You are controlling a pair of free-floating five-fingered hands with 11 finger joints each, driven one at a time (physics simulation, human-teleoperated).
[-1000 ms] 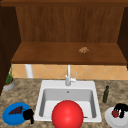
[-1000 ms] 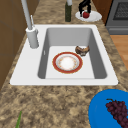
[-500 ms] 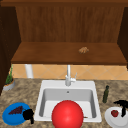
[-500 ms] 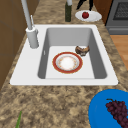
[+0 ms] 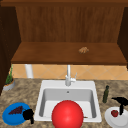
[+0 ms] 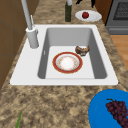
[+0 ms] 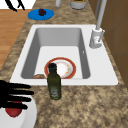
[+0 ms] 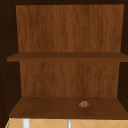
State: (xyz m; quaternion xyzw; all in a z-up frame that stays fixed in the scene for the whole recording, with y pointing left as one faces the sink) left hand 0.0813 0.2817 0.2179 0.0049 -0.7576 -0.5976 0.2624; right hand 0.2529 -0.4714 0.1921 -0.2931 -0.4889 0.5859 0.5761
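Observation:
My right hand [image 5: 121,102] hovers open just above a white plate [image 5: 122,121] at the counter's right, fingers held straight [image 7: 15,96]. A red apple [image 5: 114,113] lies on that plate, under the fingertips in the right side view [image 7: 13,111]. My left hand [image 5: 28,114] hangs at the right rim of a blue plate [image 5: 10,117] that carries dark grapes [image 5: 15,110], with its fingers loosely down [image 7: 15,5]. In the sink [image 6: 30,75] lies a red-rimmed plate [image 6: 67,62] with a small brown item [image 6: 82,50] beside it.
A dark green bottle [image 5: 106,94] stands between the sink and the white plate. The faucet [image 5: 68,77] rises behind the basin. A potted plant [image 5: 8,82] sits far left. A small brown lump [image 8: 84,104] rests on the lower cabinet shelf [image 8: 50,110].
My right hand has risen a little from the apple on the white plate. The left hand has stayed in place.

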